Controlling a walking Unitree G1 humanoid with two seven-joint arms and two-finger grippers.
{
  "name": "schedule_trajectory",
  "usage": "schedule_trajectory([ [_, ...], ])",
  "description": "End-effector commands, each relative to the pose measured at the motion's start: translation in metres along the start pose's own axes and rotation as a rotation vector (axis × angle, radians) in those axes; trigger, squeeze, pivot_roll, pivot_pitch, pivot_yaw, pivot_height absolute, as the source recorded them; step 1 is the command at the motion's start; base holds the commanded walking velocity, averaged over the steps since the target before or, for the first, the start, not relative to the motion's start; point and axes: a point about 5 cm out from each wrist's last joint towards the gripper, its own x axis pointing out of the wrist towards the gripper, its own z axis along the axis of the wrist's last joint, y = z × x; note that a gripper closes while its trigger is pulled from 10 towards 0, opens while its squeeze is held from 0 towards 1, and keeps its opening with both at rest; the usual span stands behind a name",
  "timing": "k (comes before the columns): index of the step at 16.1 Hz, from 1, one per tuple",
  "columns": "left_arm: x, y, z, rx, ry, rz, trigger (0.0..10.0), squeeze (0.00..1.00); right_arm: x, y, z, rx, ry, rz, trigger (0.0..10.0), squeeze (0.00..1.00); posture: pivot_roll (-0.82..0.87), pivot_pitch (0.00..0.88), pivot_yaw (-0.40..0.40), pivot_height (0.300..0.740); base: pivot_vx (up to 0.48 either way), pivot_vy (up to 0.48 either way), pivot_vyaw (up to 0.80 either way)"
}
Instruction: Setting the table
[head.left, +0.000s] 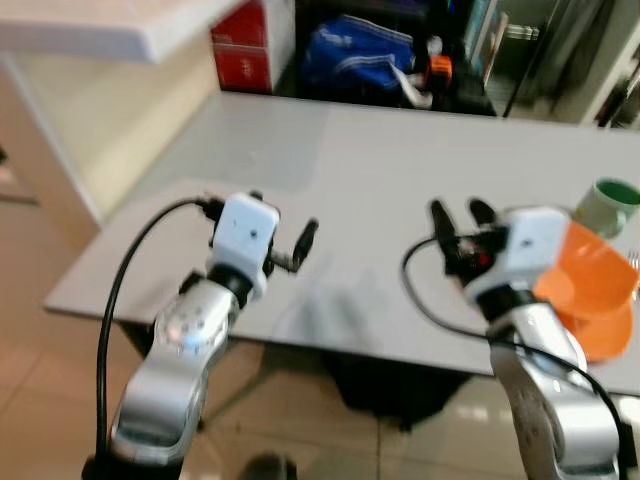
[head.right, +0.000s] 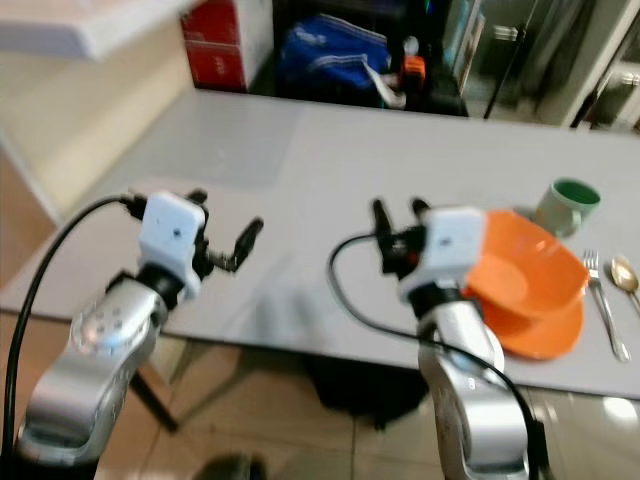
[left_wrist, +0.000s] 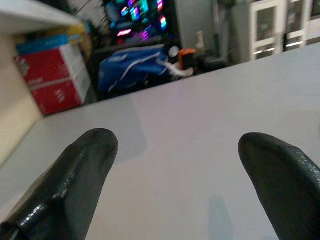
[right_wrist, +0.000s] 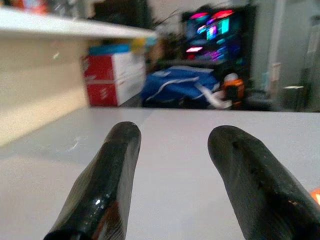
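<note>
**Both grippers empty over the grey table**

You had the left gripper (head.right: 225, 235) hovering above the near edge of the grey table (head.right: 330, 170), fingers spread wide with nothing between them. Your right gripper (head.right: 397, 222) sat toward the table's middle, fingers parted more narrowly and also empty. At about three o'clock from it, just beside the wrist, stood the orange bowl (head.right: 525, 270), which seemed to rest in a second orange dish, though blur made that uncertain. A green-lined mug (head.right: 567, 203) stood just beyond the bowl, with a fork (head.right: 603, 300) and spoon (head.right: 627, 275) at the far right. Beyond the table lay a blue bag (head.left: 355, 55) and red boxes (head.left: 245, 45).
</note>
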Motion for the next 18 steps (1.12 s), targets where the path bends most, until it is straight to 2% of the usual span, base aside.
schedule_trajectory([
  [1, 0.001, -0.003, 0.005, 0.015, -0.021, -0.021, 10.0, 0.00, -0.001, -0.004, -0.002, 0.003, 0.016, -0.013, 10.0, 0.00, 0.01, 0.000, 0.010, 0.740, 0.000, 0.480, 0.00],
  [2, 0.002, -0.002, 0.005, 0.017, -0.021, -0.022, 10.0, 0.00, -0.001, -0.002, 0.000, -0.010, 0.006, 0.006, 10.0, 0.00, 0.02, 0.000, 0.009, 0.740, 0.000, 0.480, 0.00],
  [5, 0.008, -0.001, 0.007, 0.053, -0.021, -0.004, 10.0, 0.00, 0.002, 0.000, 0.005, 0.079, -0.019, -0.016, 10.0, 0.00, 0.03, 0.000, 0.009, 0.740, 0.000, 0.480, 0.00],
  [8, 0.009, 0.002, 0.009, 0.049, -0.025, 0.014, 10.0, 0.00, 0.007, 0.006, 0.007, 0.069, -0.027, 0.016, 10.0, 0.00, 0.04, 0.000, -0.001, 0.740, 0.000, 0.480, 0.00],
  [9, 0.007, 0.008, 0.010, 0.052, -0.024, 0.044, 10.0, 0.00, 0.009, 0.007, 0.005, 0.082, -0.016, 0.022, 10.0, 0.00, 0.05, 0.000, -0.006, 0.740, 0.000, 0.480, 0.00],
  [12, 0.008, 0.017, 0.014, 0.042, -0.036, 0.097, 10.0, 0.00, 0.012, 0.010, 0.004, 0.099, -0.002, 0.034, 10.0, 0.00, 0.05, 0.000, -0.015, 0.740, 0.000, 0.480, -0.76],
  [18, 0.006, 0.017, 0.012, 0.037, -0.031, 0.107, 10.0, 0.00, 0.012, 0.009, 0.003, 0.084, 0.010, 0.048, 10.0, 0.00, 0.04, 0.002, -0.018, 0.740, 0.000, 0.480, -0.80],
])
